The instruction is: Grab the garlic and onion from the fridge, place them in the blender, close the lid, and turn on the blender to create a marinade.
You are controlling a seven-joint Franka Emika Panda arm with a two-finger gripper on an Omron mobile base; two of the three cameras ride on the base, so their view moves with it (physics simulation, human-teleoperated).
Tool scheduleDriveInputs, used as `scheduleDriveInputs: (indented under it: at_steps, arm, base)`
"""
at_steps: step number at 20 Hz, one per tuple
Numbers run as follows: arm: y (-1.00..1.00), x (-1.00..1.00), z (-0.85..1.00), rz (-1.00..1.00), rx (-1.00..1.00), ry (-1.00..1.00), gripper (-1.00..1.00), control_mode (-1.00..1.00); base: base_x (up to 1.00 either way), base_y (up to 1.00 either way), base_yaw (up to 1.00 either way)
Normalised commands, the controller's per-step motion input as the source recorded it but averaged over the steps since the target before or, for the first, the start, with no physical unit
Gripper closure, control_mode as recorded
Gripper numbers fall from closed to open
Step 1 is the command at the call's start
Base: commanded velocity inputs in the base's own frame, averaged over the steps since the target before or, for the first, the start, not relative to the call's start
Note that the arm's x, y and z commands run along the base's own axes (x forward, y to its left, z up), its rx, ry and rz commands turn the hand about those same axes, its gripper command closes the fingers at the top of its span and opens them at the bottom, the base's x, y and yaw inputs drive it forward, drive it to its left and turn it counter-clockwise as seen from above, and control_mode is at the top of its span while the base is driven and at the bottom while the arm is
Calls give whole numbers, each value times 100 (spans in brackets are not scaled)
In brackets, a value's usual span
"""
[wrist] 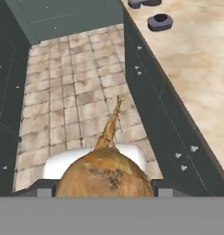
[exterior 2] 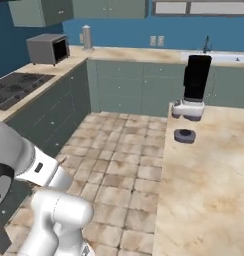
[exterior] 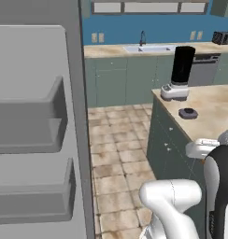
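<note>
Hidden: the hand sits at the bottom edge of the hand view, its fingertips covered by the brown papery-skinned onion; dark blocks show at either side of the bulb
Hand: clamped on the onion, jaws spread fairly wide around the round bulb
Onion: golden-brown, mottled with a dark patch, a long dry stalk pointing up and away over the tan tiled floor
Cut off: the tall plain grey fridge stands at the left of the left base view, its open door showing two boxy grey door bins; its top and bottom run out of frame
Blender: tall black cylindrical jar on a squat light-grey base, standing upright at the far corner of the beige stone-patterned island desk; the jar's top is open
Lid: small dark-grey rounded cap lying flat on the desk just in front of the blender base, apart from it; in the hand view it shows as a ring with a hollow centre
Hard to make out: the blender's front buttons are too small to read
Backdrop: blue wall, green-grey cabinets, a sink with a tap on the far desk, a grey microwave and a dark cooktop at left
</note>
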Motion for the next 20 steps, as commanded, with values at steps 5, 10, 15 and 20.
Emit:
scheduleDriveInputs:
  at_steps: [5,10,15,20]
  arm:
    - [0,0,0,0,0,0,100,100]
    - [0,0,0,0,0,0,100,100]
    - [0,0,0,0,0,0,100,100]
    - [0,0,0,0,0,0,100,100]
  base:
    - [100,-56,10]
    - [100,-1,0]
    - [100,0,-5]
    - [98,8,-36]
